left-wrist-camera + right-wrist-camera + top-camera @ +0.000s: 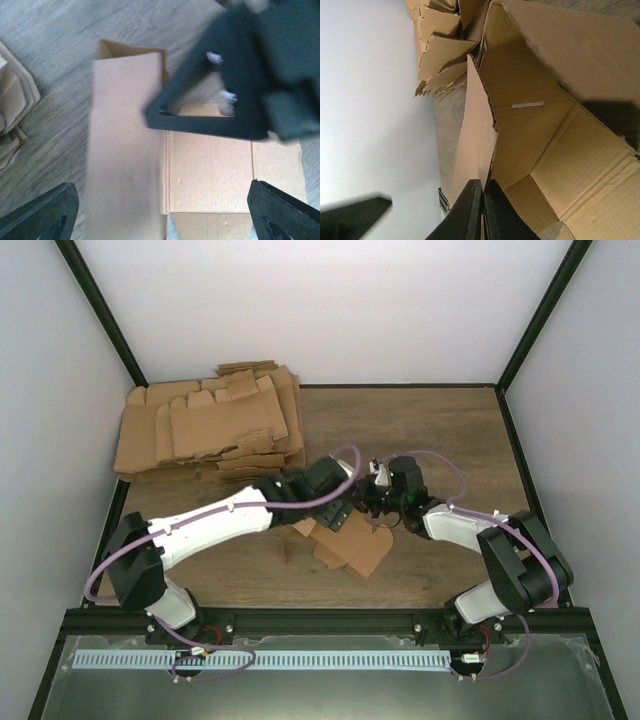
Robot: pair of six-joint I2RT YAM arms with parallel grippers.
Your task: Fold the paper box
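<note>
The paper box (pixel 352 546) is a brown cardboard piece lying part-opened on the table's middle. My right gripper (pixel 372 498) is shut on one upright panel of it. In the right wrist view the two fingers (pixel 482 186) pinch that thin panel (pixel 476 135) edge-on, with the box's inside (pixel 530 130) to the right. My left gripper (pixel 340 512) hovers over the box, open and empty. In the left wrist view its fingertips (pixel 161 189) stand wide apart above the box (pixel 210 165), with a raised panel (pixel 125 150) at left and the right gripper (pixel 225 85) at upper right.
A big untidy pile of flat brown cardboard blanks (pixel 210 428) lies at the back left; it also shows in the right wrist view (pixel 440 40). White walls and a black frame (pixel 520 350) enclose the wooden table (pixel 450 430).
</note>
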